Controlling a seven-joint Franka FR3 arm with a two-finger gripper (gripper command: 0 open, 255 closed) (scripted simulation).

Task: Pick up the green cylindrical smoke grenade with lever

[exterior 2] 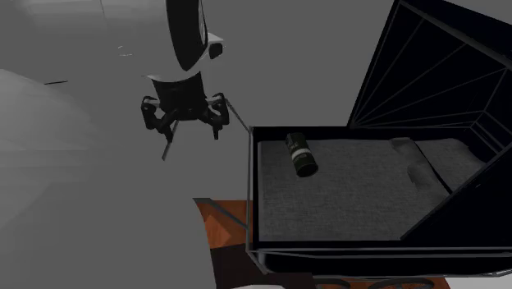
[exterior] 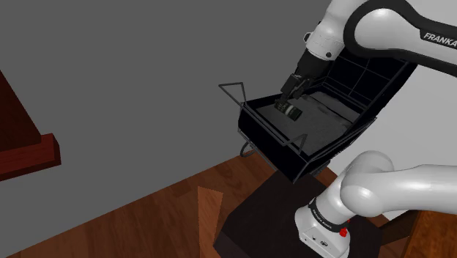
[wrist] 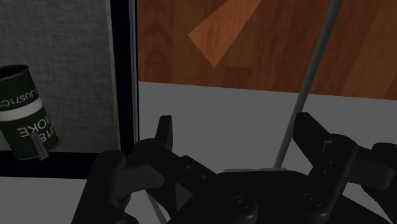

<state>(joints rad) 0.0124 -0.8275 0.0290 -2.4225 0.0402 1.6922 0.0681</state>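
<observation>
A dark green cylindrical smoke grenade with white lettering lies on its side on the grey mat of a black hooded basket. It also appears in the shoulder view as the grenade and in the wrist view as the grenade, with its lever on its side. My gripper hangs open outside the basket's rim, off to the second exterior view's left of the grenade, with nothing between its fingers. In the wrist view the gripper is over plain grey ground, with the basket rim between it and the grenade. In the shoulder view the gripper hangs above the basket.
A thin metal handle rod of the basket runs close by the fingers. A grey rolled cushion lies at the mat's far end under the raised hood. Wooden furniture stands at the shoulder view's left, and the stand sits on wooden floor.
</observation>
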